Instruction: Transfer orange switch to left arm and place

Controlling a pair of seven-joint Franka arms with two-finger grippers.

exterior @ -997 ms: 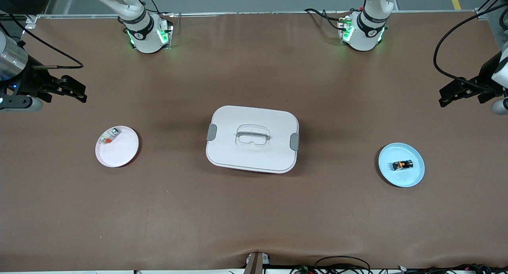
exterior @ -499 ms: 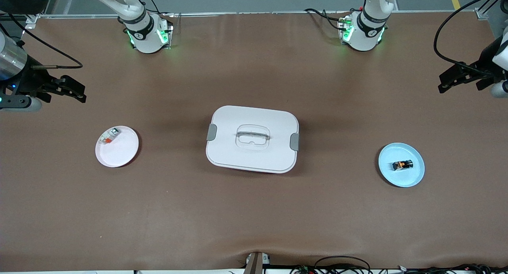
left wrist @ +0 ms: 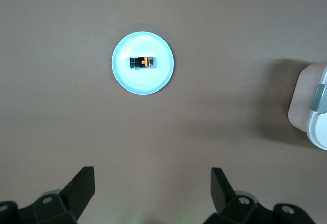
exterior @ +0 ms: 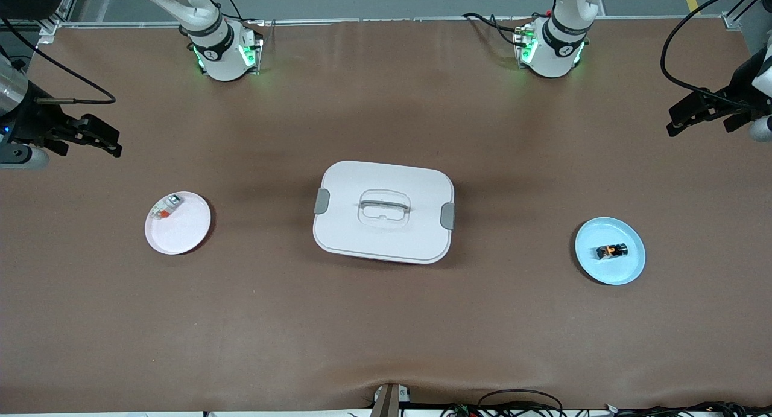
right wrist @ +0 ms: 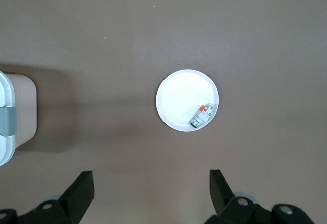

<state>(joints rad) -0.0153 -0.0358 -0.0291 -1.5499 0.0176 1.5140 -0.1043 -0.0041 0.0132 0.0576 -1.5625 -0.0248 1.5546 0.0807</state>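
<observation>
The orange switch (exterior: 611, 250), a tiny black block with orange markings, lies on a light blue plate (exterior: 627, 269) toward the left arm's end of the table; it also shows in the left wrist view (left wrist: 142, 62). The white box (exterior: 383, 212) with grey latches stands in the middle of the table. My left gripper (exterior: 680, 121) is open and empty, high over the table's edge at its own end (left wrist: 152, 185). My right gripper (exterior: 107, 140) is open and empty, high over the table at its own end (right wrist: 152, 185).
A white plate (exterior: 184, 233) toward the right arm's end holds a whitish-grey part with a red-orange bit (exterior: 165, 207), also in the right wrist view (right wrist: 202, 116). Box corners show in both wrist views (left wrist: 311, 106) (right wrist: 15, 111). Cables lie along the table's near edge.
Both grippers have moved only slightly over their own ends of the table. The switch, plates and box have not moved.
</observation>
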